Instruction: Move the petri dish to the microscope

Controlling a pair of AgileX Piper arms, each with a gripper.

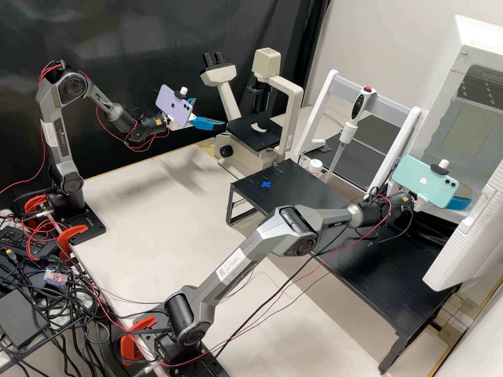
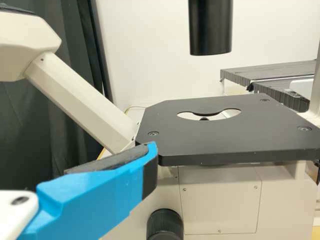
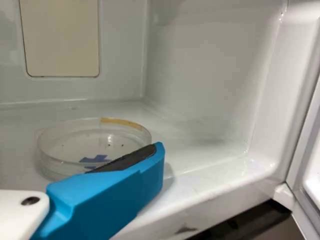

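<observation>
One released left hand (image 1: 210, 112) near one microscope (image 1: 246, 132), one released right hand (image 1: 459, 203) near one petri dish (image 3: 90, 142)

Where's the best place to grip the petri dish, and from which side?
I'd take the petri dish by opposite sides of its round wall, coming in low through the open front of the white chamber. It lies flat and shallow on the floor; chamber walls rise behind and beside it.
</observation>
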